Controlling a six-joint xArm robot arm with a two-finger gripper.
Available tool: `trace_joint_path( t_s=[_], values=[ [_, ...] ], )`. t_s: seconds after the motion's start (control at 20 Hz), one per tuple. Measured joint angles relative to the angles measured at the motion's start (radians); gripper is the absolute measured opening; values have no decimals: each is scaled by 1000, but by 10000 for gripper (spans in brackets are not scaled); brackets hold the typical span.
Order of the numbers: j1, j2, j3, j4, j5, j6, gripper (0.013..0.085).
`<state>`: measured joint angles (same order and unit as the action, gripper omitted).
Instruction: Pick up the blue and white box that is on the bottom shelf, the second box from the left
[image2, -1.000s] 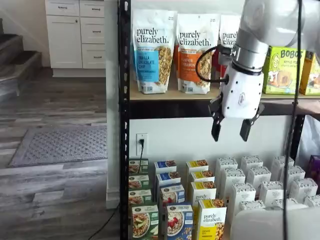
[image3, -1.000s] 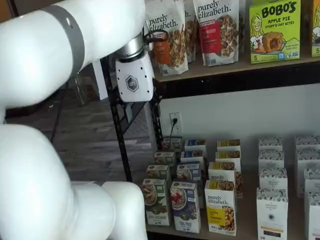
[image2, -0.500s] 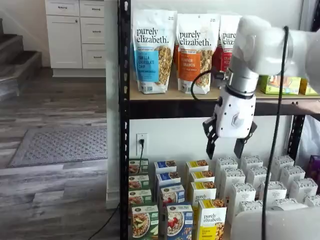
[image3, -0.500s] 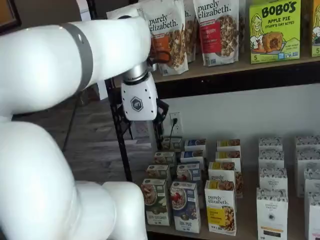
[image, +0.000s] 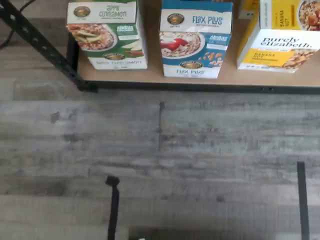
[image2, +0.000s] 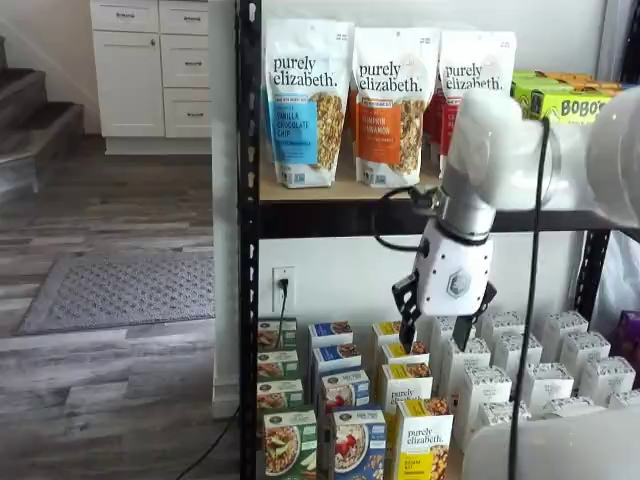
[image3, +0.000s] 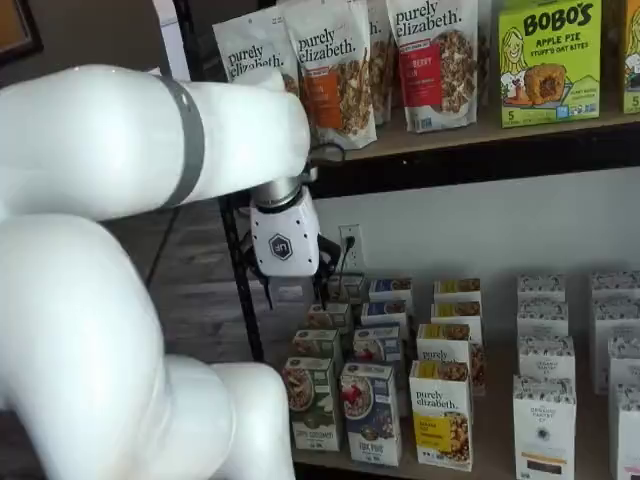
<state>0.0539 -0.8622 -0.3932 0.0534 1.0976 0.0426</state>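
Down on the bottom shelf (image3: 490, 462), the blue box (image3: 370, 413) is seen upright at the near edge, in the front row, in both shelf views (image2: 358, 443). From the wrist view its front (image: 196, 39) is read as "Flax Plus", with a white top band, a bowl of cereal with red berries and a blue lower part. Just left of it a green box (image3: 309, 404) is set, marked "Apple Cinnamon" in the wrist view (image: 106, 34); just right of it a yellow box (image3: 441, 414) lettered "purely elizabeth" is placed. The three are stood close side by side, with narrow gaps between them. Behind the blue box further blue cartons are lined toward the far wall, and to the right rows of white boxes (image3: 543, 418) are ranged.

Over the floor in front of the shelf the gripper (image2: 434, 322) is held in the air, well apart from the blue box. Its two black fingers (image2: 407, 308) are pointed down and a plain gap is shown between them; they are spread wide and nothing is held. In a shelf view the gripper (image3: 292, 294) is seen beside the black rack post (image3: 237, 270). Tall granola bags (image2: 306, 102) are stood on the wooden tier above.
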Motion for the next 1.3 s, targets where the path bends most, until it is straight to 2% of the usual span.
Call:
trace_joint_path(
  t_s=[0.1, 0.5, 0.95, 1.3],
  values=[
    [20, 19, 29, -25, -61, 30, 850],
    [49, 121, 81, -9, -219, 44, 850],
    [71, 253, 109, -45, -384, 87, 850],
    [67, 364, 129, -27, -550, 64, 850]
  ],
)
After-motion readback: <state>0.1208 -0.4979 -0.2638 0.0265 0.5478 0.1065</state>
